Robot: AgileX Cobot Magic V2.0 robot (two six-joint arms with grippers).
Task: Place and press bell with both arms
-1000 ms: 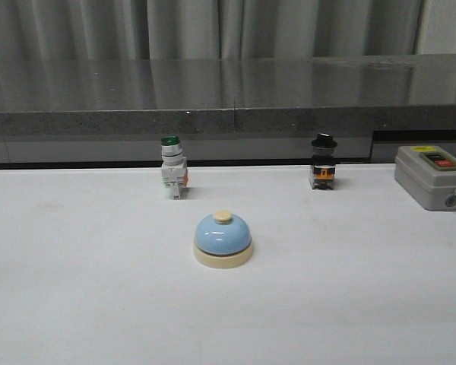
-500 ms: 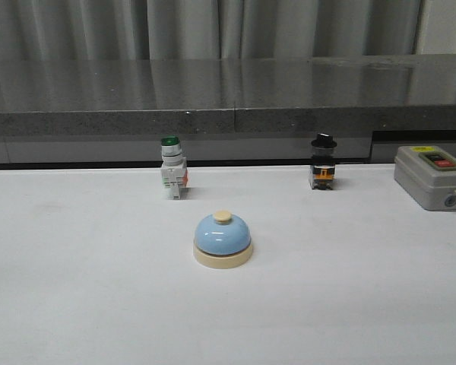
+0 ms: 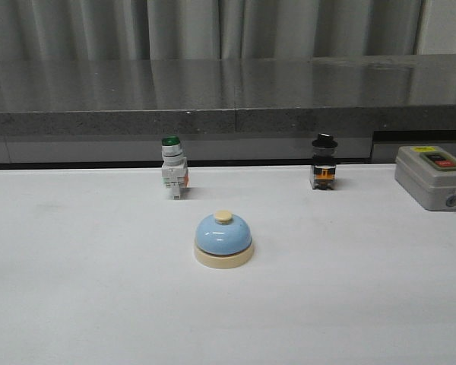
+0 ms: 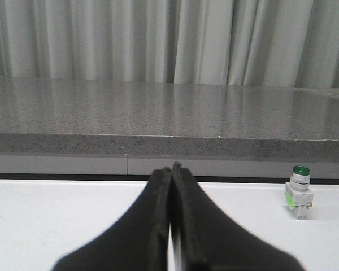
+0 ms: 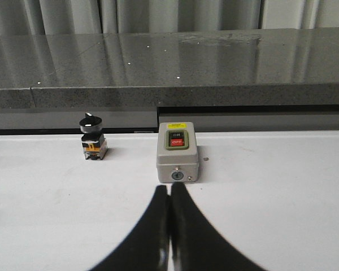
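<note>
The light-blue dome bell (image 3: 223,239) with its cream base and cream button stands upright near the middle of the white table in the front view. Neither arm shows in the front view. My left gripper (image 4: 172,169) is shut and empty, well above the table; the bell is out of its wrist view. My right gripper (image 5: 170,189) is shut and empty, its tips well away from the grey box; the bell is out of its wrist view too.
A white green-capped push-button switch (image 3: 172,176) stands behind the bell to the left, also in the left wrist view (image 4: 300,192). A black-knobbed switch (image 3: 323,162) (image 5: 92,137) stands at the back right. A grey box with red button (image 3: 434,176) (image 5: 177,151) sits far right. A dark stone ledge (image 3: 228,106) runs behind.
</note>
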